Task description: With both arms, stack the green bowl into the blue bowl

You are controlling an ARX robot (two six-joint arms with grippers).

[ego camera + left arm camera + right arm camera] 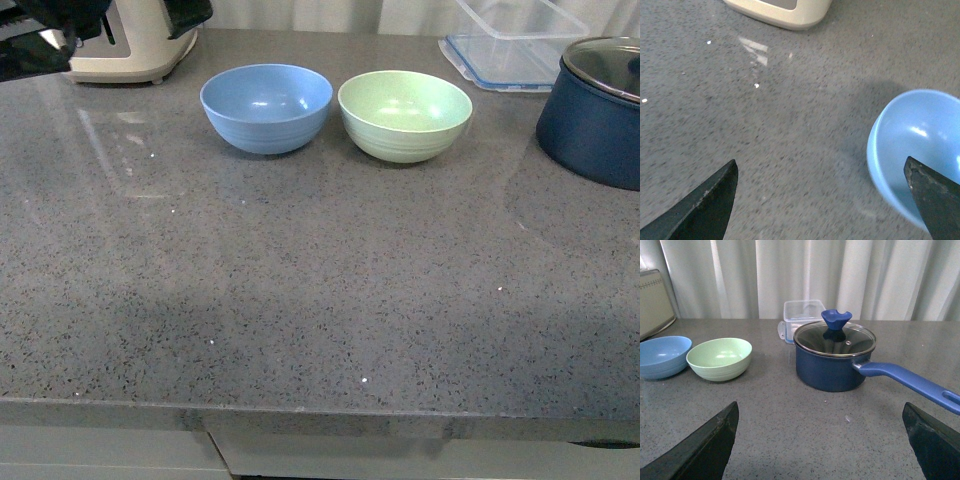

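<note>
We see left gripper spread, tilted down beside matte blue bowl | right gripper spread, level | ridged round green bowl just beside the blue, upper centre of the front view.

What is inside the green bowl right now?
Nothing visible: the green bowl shows a bare smooth interior and stands beside the blue bowl, not yet stacked. Its own near rim hides a strip of the inner wall in the front view.
</note>
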